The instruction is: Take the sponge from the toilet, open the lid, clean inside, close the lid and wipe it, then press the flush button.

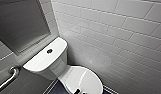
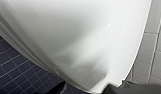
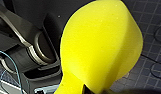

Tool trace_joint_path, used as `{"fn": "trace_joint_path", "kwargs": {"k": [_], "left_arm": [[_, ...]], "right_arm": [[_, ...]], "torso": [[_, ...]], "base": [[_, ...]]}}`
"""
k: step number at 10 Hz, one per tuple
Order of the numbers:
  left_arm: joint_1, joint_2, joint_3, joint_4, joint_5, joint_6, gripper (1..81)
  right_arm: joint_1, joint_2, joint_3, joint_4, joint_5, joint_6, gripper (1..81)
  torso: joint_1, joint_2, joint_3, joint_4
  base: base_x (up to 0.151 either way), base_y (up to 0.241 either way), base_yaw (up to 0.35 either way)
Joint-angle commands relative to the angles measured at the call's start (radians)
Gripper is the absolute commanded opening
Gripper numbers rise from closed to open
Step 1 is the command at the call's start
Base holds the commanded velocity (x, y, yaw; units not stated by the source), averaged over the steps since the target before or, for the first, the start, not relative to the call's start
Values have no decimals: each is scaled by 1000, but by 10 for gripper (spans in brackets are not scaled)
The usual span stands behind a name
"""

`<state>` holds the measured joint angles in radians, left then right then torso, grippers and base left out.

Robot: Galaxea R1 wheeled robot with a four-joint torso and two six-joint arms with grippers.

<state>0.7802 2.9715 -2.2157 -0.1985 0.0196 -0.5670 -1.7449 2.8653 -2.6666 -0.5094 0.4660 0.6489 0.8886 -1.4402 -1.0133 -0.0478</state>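
Step in hand, judged: the sponge is already off the toilet, and the lid is lying flat down over the seat. This is reading as the lid-opening step, though a closed lid alone is not proving that.

Right gripper: fingers are clenching the sponge at its narrow end, and the foam is pinching in there and flaring wide beyond. The sponge is hanging in the air away from the toilet, above the dark floor, beside the robot's own base.

Left gripper: it is hovering very close over the glossy white lid, near the rim, with dark floor tiles on one side of the toilet and wall tiles on the other. Whether it is released or clenched, I cannot tell. Contact with the lid is also not resolvable.

Flush button is sitting in the tank top, behind the lid. Nothing is touching it.

Next move, judged: the left arm is needing a purchase under the lid's front rim, then an upward swing toward the tank. The surface is looking slick, so slipping off is the risk. The right arm is needing to be keeping the sponge out of the lid's arc.
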Motion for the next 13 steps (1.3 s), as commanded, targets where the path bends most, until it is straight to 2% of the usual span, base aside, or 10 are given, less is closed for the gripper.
{"fn": "trace_joint_path", "kwargs": {"k": [1, 7, 13], "left_arm": [[-98, 38, -18, -9, 40, -2, 811], [-167, 91, -65, -12, 42, -43, 811], [-219, 89, -102, -13, 26, -185, 811]], "right_arm": [[-43, -13, -7, -9, -63, 3, 10], [-37, 2, -7, -4, -93, 5, 10], [-29, 7, -8, -3, -101, 15, 10]], "torso": [[0, 0, 0, 0], [0, 0, 0, 0], [0, 0, 0, 0]], "base": [[0, 0, 0], [0, 0, 0], [0, 0, 0]]}}
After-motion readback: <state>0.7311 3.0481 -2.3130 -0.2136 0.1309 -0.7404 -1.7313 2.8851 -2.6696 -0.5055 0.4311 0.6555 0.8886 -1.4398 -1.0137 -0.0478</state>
